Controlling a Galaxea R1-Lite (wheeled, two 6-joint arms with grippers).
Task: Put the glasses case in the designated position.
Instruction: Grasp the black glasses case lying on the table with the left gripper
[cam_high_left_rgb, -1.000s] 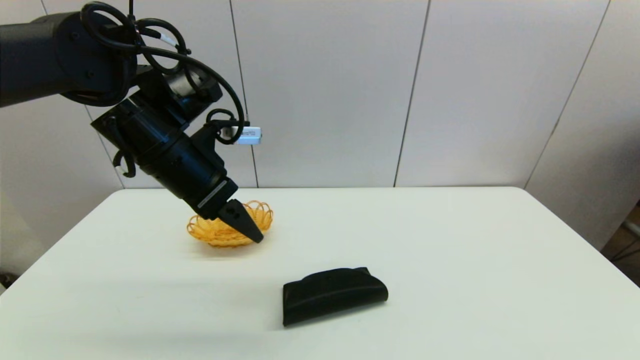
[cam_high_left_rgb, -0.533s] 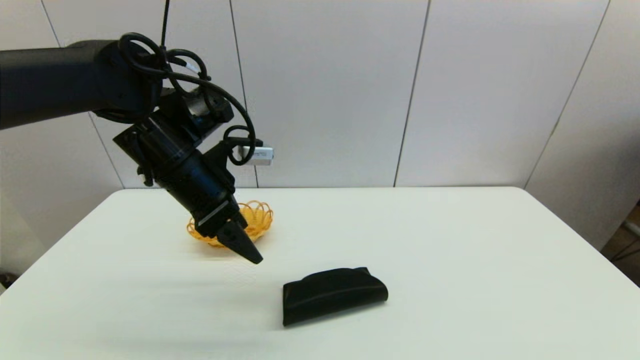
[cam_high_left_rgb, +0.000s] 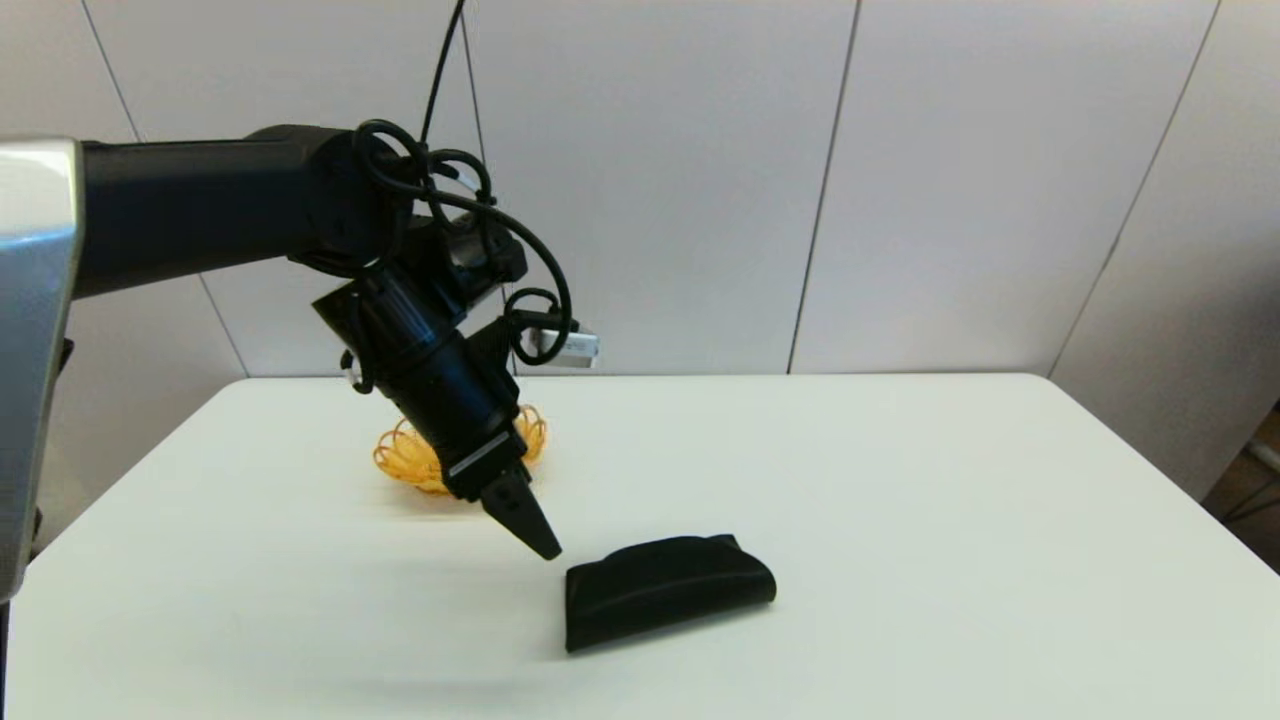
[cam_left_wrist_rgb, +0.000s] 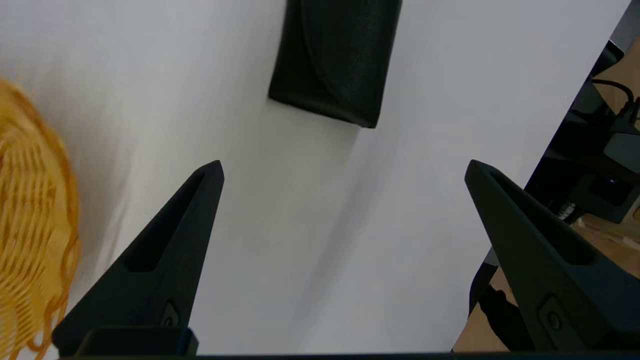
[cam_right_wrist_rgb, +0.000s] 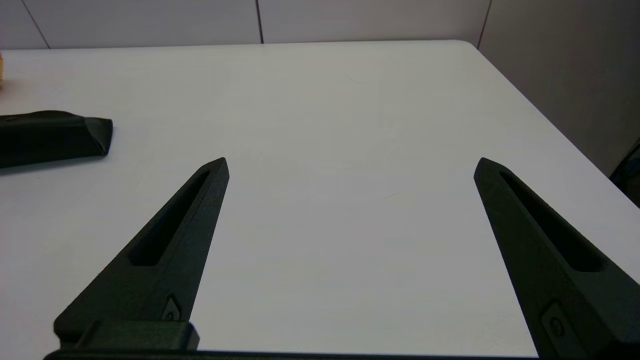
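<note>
The glasses case (cam_high_left_rgb: 668, 589), a matte black, long soft case w/ a curved flap, lies flat on the white table (cam_high_left_rgb: 900, 480), just below the middle of the head pic. In the left wrist pic it sits at the top centre (cam_left_wrist_rgb: 336, 55). In the right wrist pic only one end shows, at the left edge (cam_right_wrist_rgb: 50, 136).

We think it is light and a bit squishy, so it won't break, but it may dent if we squeeze hard. The skin looks dull, not slick. We'd grab it across the narrow middle, not by the thin wedge ends.

Our left gripper (cam_high_left_rgb: 535, 540) hangs just left of the case, tip pointing down at it, not touching. Its jaws are spread wide in the wrist pic, w/ nothing btwn them but bare table.

The orange-yellow wicker basket (cam_high_left_rgb: 420, 462) sits behind that gripper, left of centre.

Our right gripper (cam_right_wrist_rgb: 350, 165) is parked off to the side, jaws also wide apart, holding nothing.
</note>
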